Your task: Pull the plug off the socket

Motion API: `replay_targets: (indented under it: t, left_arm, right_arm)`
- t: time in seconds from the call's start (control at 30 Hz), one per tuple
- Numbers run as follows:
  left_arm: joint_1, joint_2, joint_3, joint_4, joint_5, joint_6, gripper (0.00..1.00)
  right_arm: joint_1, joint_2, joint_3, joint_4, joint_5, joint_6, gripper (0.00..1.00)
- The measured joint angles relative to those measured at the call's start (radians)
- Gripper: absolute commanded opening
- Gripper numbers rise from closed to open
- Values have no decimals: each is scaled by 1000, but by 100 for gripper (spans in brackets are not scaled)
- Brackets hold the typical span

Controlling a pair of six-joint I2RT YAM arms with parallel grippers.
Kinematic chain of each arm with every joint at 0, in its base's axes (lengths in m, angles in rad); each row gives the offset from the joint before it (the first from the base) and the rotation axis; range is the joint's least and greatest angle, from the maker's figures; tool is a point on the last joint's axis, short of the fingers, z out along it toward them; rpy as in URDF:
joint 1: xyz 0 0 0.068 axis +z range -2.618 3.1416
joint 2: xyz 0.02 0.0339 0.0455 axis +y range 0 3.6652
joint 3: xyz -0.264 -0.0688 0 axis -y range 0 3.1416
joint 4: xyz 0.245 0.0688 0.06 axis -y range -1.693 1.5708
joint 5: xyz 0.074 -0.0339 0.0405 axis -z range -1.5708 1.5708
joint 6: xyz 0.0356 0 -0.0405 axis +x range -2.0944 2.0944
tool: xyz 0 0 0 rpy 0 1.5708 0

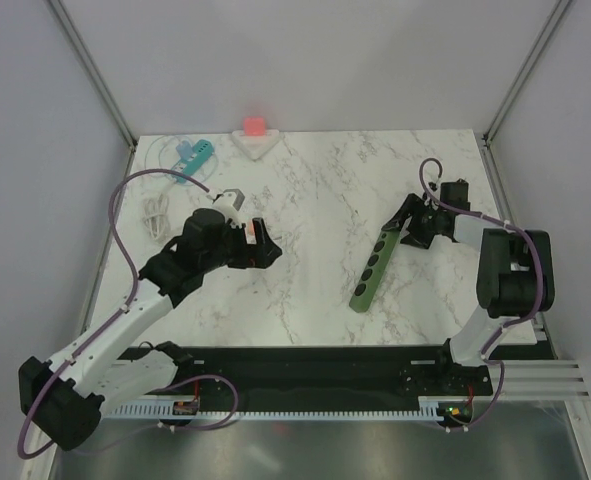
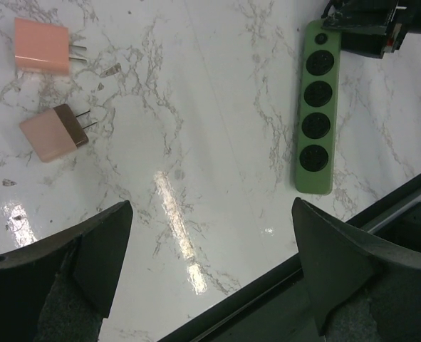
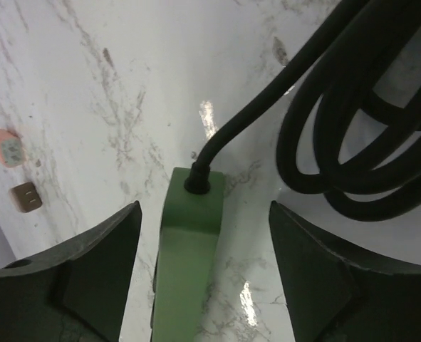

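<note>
A green power strip (image 1: 372, 268) lies on the marble table at the right; in the left wrist view (image 2: 315, 117) its round sockets show empty. Two pink plugs lie loose on the table, one light pink (image 2: 41, 46) and one with a brown face (image 2: 52, 134), prongs bare; they show small in the right wrist view (image 3: 3, 146). My right gripper (image 1: 407, 225) is open with its jaws either side of the strip's cable end (image 3: 204, 210). My left gripper (image 1: 265, 245) is open and empty above bare table (image 2: 211, 205), apart from the plugs.
The strip's black cable (image 3: 367, 121) coils beside its far end. A white cable bundle (image 1: 155, 215), a teal item (image 1: 197, 152) and a red block on a white piece (image 1: 254, 126) sit at the back left. A black rail (image 1: 315, 365) runs along the near edge.
</note>
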Motion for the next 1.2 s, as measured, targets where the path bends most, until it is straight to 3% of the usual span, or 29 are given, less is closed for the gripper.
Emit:
replay_targets:
  t: [0.03, 0.1, 0.3, 0.5, 0.73, 0.9, 1.03, 1.2]
  left_arm:
    - [0, -16, 3, -4, -8, 0, 100]
    - [0, -28, 13, -12, -23, 0, 100]
    - [1, 70, 63, -24, -63, -1, 100]
    - [27, 295, 195, -37, -103, -4, 100]
    - [183, 663, 492, -9, -116, -12, 100]
    - [257, 913, 789, 9, -219, 64, 100]
    - [311, 1065, 999, 63, -250, 166, 99]
    - [399, 1215, 1169, 123, -183, 243, 97]
  right_arm:
    - [1, -3, 0, -16, 12, -3, 84]
    - [7, -21, 1, -37, 38, 0, 97]
    - [74, -156, -20, -141, 171, -1, 98]
    - [219, -355, -96, -254, 330, 0, 98]
    - [307, -553, -183, -344, 422, 3, 98]
    - [311, -653, -209, -351, 457, 5, 98]
    - [311, -731, -233, -347, 444, 1, 98]
    - [311, -758, -233, -338, 371, -45, 98]
